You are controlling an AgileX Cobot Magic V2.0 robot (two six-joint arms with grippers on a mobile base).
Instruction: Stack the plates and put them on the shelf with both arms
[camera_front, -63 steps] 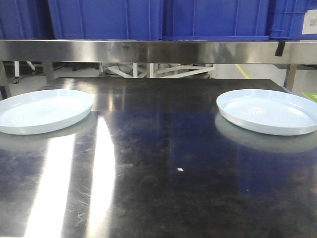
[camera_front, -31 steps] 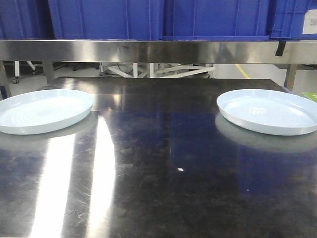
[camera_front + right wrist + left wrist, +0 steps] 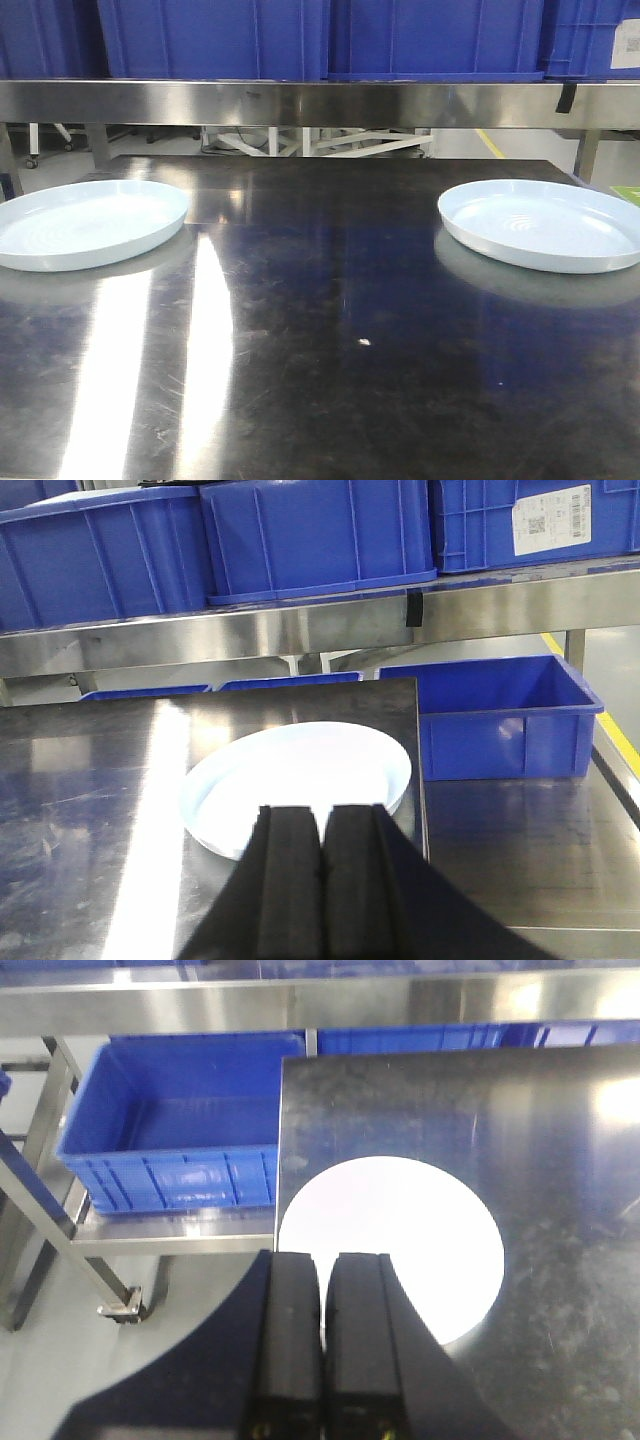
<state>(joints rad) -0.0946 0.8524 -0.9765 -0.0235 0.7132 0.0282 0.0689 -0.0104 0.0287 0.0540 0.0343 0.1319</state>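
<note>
Logged: left plate [image 3: 90, 222] and right plate [image 3: 545, 222] sit well apart on the tabletop [image 3: 330, 280], left gripper [image 3: 322, 1260] and right gripper [image 3: 320, 815] both pinched closed, empty; glossy, rigid, probably slippery, so you should pinch each at its low rim.

Overhead light is falling on the dark steel table [image 3: 330, 400] and is making two long white streaks of glare on its left part in the front view. The table is also faintly mirroring the blue crates [image 3: 210, 35]. In the left wrist view the left plate [image 3: 400, 1240] is showing as a burnt-out white disc without any detail. The right plate [image 3: 300, 770] is glowing bright but not overexposed. The left end effector [image 3: 322, 1260] and the right end effector [image 3: 320, 815] are appearing dark and slightly soft near the lens.
</note>
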